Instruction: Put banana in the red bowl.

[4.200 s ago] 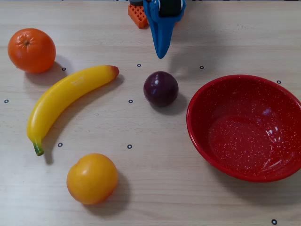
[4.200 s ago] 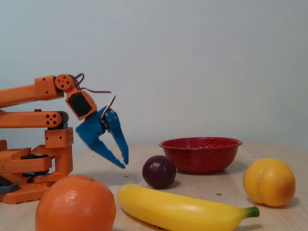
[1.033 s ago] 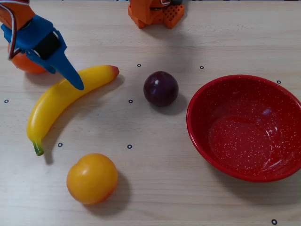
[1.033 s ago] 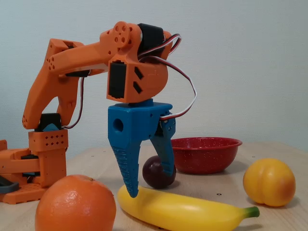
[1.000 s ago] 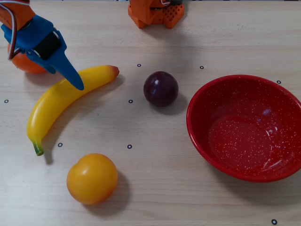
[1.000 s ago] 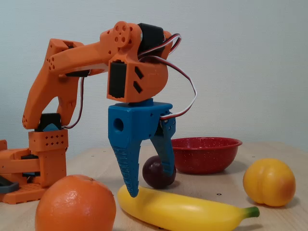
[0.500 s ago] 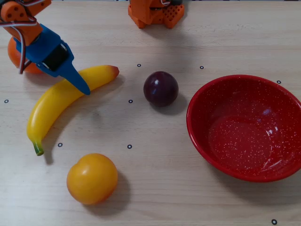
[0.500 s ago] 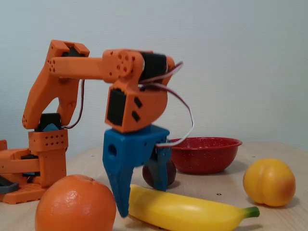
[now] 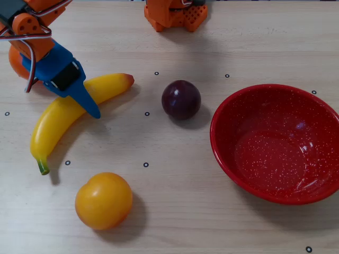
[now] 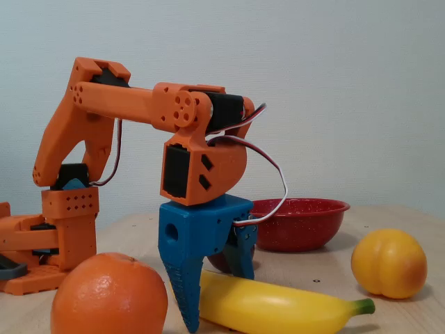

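Overhead view: the banana (image 9: pixel 63 114) lies flat on the light wooden table (image 9: pixel 175 174) at the left, its reddish end toward the top centre and its green stem toward the lower left. The blue gripper (image 9: pixel 85 100) is lowered over the banana's upper half. Only one blue finger (image 9: pixel 87 100) is plainly seen, crossing the fruit with its tip on the lower edge; the second finger is hidden beneath the gripper body. An orange (image 9: pixel 16 61) sits at the upper left, largely covered by the arm. A dark purple plum (image 9: pixel 181 99) rests near the centre, apart from the banana's reddish end. The red bowl (image 9: pixel 228 153) stands at the right, well apart from the banana, with nothing in it. A yellow-orange peach-like fruit (image 9: pixel 103 200) lies at the lower left, below the banana.

Fixed view: the gripper (image 10: pixel 212 296) straddles the banana (image 10: pixel 278 306), jaws parted, one finger (image 10: pixel 182 278) on the near side reaching down to the table and the other behind the fruit. Whether the fingers press the banana cannot be determined. The banana rests on the table. The orange (image 10: pixel 109 296) fills the near left, the peach-like fruit (image 10: pixel 388 263) the right, and the red bowl (image 10: pixel 306 223) stands behind.
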Available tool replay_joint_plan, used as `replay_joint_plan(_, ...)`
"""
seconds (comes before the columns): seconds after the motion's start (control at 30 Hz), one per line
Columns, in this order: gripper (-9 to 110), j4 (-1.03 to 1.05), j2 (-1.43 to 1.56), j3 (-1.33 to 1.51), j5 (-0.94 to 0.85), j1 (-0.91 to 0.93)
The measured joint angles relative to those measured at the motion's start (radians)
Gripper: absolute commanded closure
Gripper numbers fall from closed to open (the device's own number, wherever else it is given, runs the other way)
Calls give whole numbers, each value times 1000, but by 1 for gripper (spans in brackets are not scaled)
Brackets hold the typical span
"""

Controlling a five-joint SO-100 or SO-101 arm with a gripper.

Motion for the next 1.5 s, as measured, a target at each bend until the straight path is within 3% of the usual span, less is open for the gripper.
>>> replay_joint_plan(0.53, 76, -98, 46, 86, 8, 0)
replay_joint_plan(0.7, 83, -124, 58, 104, 8, -8)
replay_joint_plan(0.87, 102, -141, 69, 121, 14, -12)
replay_joint_plan(1.5, 102, -161, 107, 160, 152, -38)
